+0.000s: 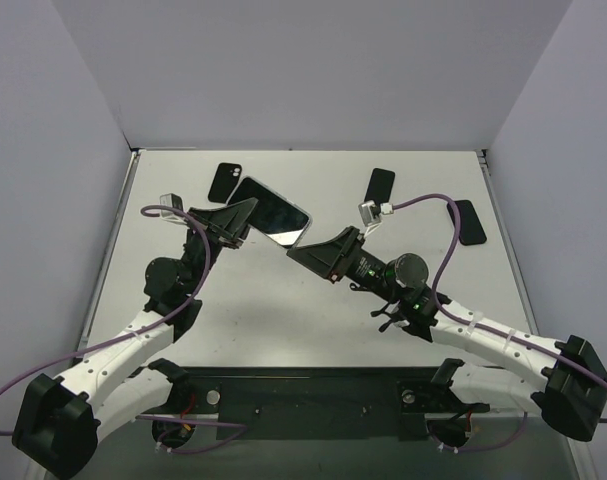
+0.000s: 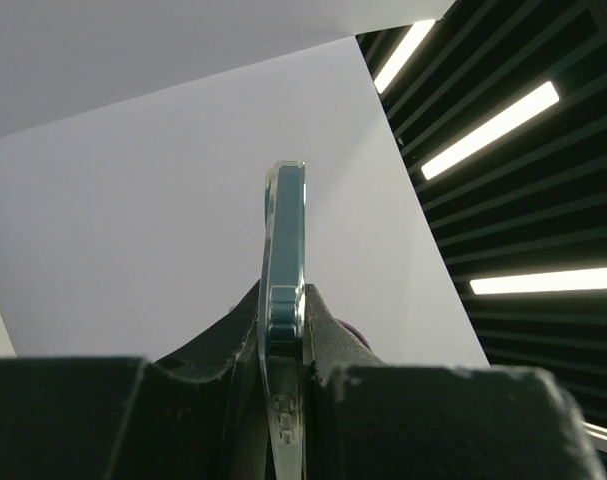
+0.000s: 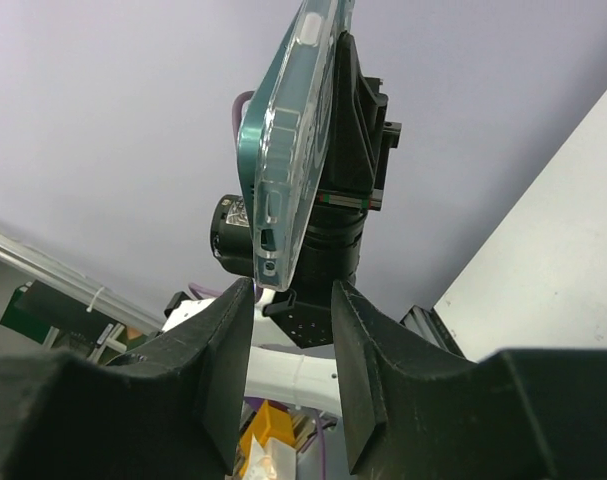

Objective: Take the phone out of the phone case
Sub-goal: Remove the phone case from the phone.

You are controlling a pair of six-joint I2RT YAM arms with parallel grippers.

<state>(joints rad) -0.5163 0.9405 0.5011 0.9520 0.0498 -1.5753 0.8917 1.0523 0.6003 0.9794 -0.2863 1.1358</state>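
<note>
A: So, which way does the phone run?

B: From above, its long axis goes from ten o'clock to four o'clock. It is tilted, a glossy dark face upward, and held off the table. It sits in its clear phone case.

A: How many of each?

B: One cased phone. Three dark slabs lie flat on the table: the left slab just beside the phone at ten o'clock, the middle slab at two o'clock, the right slab at three o'clock, well apart.

A: And the pincers?

B: The left gripper is clamped on the phone's ten-o'clock end, fingers pressed to both faces. The right gripper stands parted at the four-o'clock end. The phone's corner hangs at the gap, close to one finger. Whether it touches, I cannot tell.
</note>
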